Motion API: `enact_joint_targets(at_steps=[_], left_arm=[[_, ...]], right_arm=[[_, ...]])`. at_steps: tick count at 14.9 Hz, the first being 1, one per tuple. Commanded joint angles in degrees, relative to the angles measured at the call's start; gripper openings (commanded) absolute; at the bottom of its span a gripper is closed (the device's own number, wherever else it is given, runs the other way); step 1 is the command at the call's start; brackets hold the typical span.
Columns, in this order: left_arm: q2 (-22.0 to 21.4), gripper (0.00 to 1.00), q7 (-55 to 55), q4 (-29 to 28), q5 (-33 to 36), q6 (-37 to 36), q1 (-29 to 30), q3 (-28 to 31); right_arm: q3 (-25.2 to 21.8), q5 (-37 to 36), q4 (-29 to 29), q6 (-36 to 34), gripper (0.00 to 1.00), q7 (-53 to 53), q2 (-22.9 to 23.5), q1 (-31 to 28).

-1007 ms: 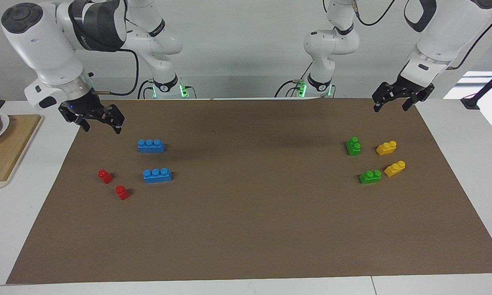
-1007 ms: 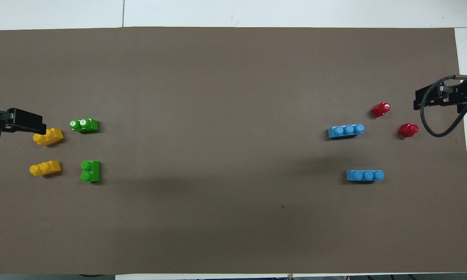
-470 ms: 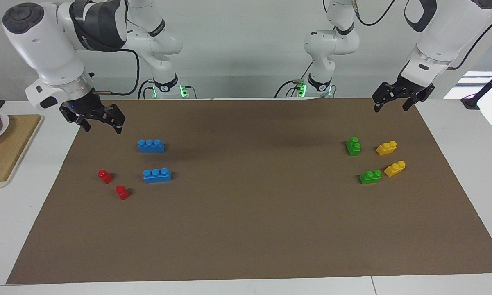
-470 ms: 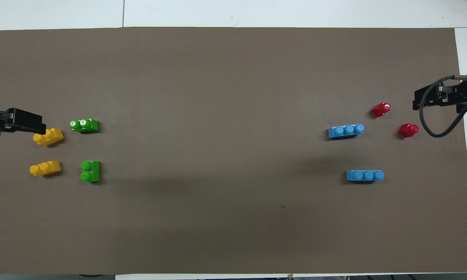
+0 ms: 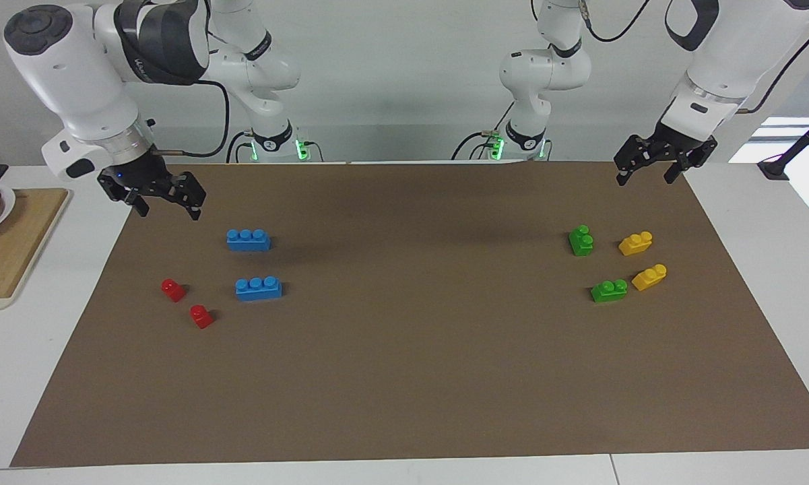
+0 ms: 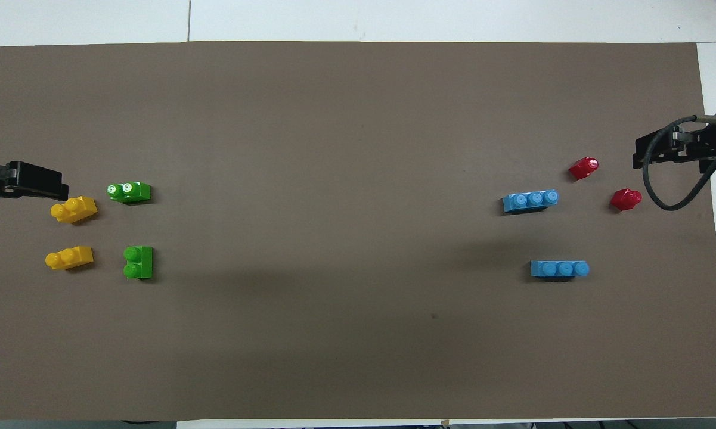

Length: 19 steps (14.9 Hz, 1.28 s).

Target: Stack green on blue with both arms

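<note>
Both hands up, nothing grasped yet.
My left hand (image 5: 646, 172), fingers apart, hangs above the green brick (image 5: 581, 240); right hand (image 5: 165, 202), apart, above the blue brick (image 5: 248, 240). I should descend straight and pinch across the sides.

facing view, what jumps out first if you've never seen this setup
Two clusters of toy bricks on the brown mat: blue bricks and red bricks toward the right arm's end, green bricks and yellow bricks toward the left arm's. The right gripper and left gripper hang open, empty.
</note>
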Motion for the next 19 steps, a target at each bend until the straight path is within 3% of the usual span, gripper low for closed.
enact_joint_targets(at_steps=[1, 6, 10, 14, 19], left_arm=[[-1.89, 1.0, -0.49, -2.62, 0.17, 0.41, -0.16, 0.27], [-2.06, 1.0, -0.58, -2.7, 0.35, -2.32, -0.26, 0.27], [-5.75, 1.0, -0.22, -12.19, 0.34, 2.95, 1.33, 0.71], [-6.8, 1.0, -0.49, -16.32, 0.34, 5.05, 1.42, 0.71], [-11.89, 1.0, -1.02, -28.7, 0.34, 13.22, 1.51, 0.71]], right_arm=[[0.17, 0.24, -4.22, 2.53, 0.99, 8.92, -2.31, -0.18], [0.18, 3.48, -5.38, 3.86, 0.98, 30.33, -1.88, -0.35], [0.17, 11.22, -5.73, 3.68, 0.97, 51.1, -0.74, -0.79], [0.09, 17.72, -7.74, 4.21, 0.97, 58.41, 0.49, -3.42], [0.09, 22.91, -13.62, 7.45, 0.97, 59.31, 1.99, -6.06]])
